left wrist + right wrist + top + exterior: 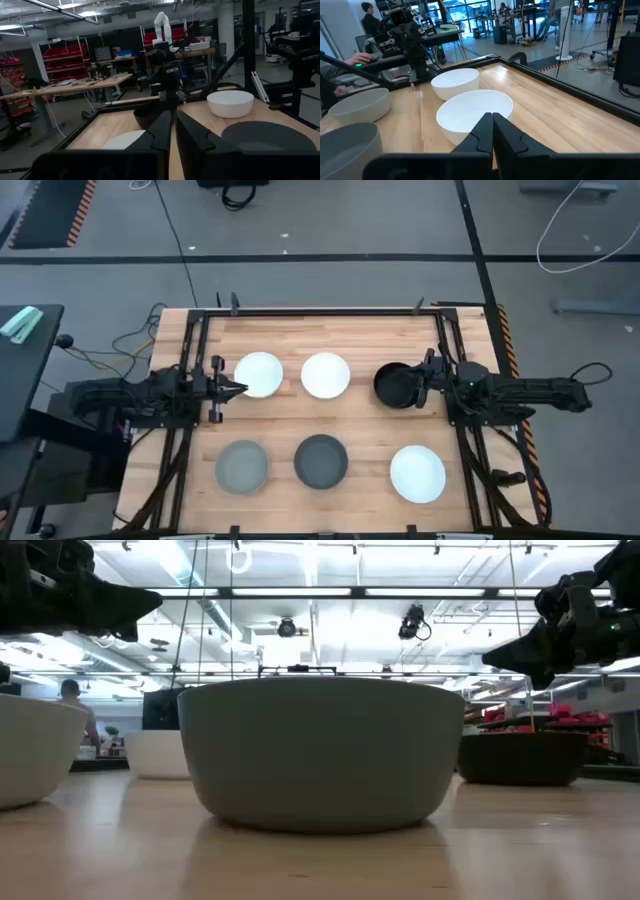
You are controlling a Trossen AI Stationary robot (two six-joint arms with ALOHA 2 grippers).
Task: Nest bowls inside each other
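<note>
The left gripper (238,388) hangs above the wooden table (360,340) at its left side, fingers pressed together to a point with nothing between them. Its tip sits over the near rim of a round white shallow bowl (260,374), which lies just ahead of the jaws in the far row. In the left wrist view the closed fingers (161,131) point along the table, with that white bowl showing pale just past them.

Farther ahead of the left jaws, in the same row, a second round white bowl (325,375) stands apart from the first. Beyond it lies a round black bowl (397,385), at the tip of the right gripper (428,378).

The right gripper reaches in from the table's right side, and its fingers also look closed on nothing; in the right wrist view they meet in a thin seam (492,131). The black bowl's rim lies directly under its tip.

In the near row, off to the side of both jaws, sit a round light grey bowl (242,465), a round dark grey bowl (321,459) and a third round white bowl (417,473). All six bowls stand separately, none nested.
</note>
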